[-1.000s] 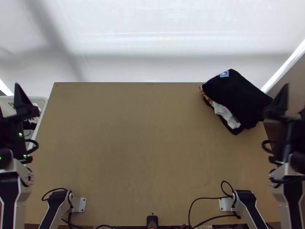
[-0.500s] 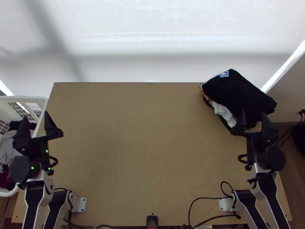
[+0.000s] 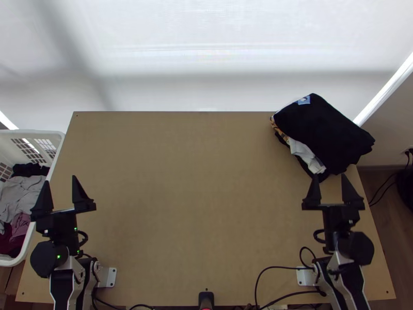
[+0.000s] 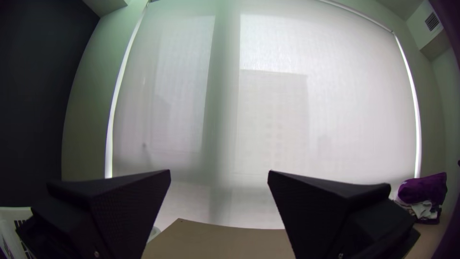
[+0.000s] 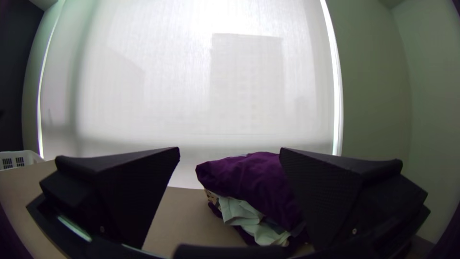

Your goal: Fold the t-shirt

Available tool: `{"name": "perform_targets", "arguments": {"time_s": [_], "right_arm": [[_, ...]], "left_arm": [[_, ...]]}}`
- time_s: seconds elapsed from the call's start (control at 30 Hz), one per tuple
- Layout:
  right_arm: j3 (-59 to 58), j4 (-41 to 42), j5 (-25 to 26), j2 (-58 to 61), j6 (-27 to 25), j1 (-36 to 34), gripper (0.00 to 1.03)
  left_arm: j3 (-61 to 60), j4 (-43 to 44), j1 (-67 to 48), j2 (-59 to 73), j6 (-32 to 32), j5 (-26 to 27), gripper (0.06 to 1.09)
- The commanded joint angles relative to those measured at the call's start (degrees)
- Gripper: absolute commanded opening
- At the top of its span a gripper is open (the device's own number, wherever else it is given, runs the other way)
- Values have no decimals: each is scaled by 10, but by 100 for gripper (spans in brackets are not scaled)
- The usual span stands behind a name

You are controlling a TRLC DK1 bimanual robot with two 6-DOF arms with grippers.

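Wooden table (image 3: pixel 196 191), clothes pile (image 3: pixel 325 134) at far right, basket (image 3: pixel 46 133) beside left edge

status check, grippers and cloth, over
Black left gripper, right gripper open, empty. Folded dark cloth on clothes pile, far right table corner. White plastic basket off left side.

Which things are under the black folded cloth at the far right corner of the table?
Under the black cloth, a white cloth, an orange patterned edge and more dark cloth stick out. The rest is covered, so I cannot count the pieces.
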Motion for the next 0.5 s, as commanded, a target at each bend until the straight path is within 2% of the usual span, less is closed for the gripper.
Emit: {"name": "perform_targets", "arguments": {"time_s": [0.0,0.27,0.33,0.47], "right_arm": [[-16,-43,-1,-54,-14,7,98],[-43,-98,-2,-54,2,5,98],[-46,-156,-2,-54,11,6,98],[-45,-162,-3,-49,38,3,98]], "left_arm": [[-14,-11,1,-9,8,4,104],[-52,-71,4,-9,3,-3,104],[-60,-97,4,-9,9,-3,104],[-69,-145,10,-8,17,-3,104]]}}
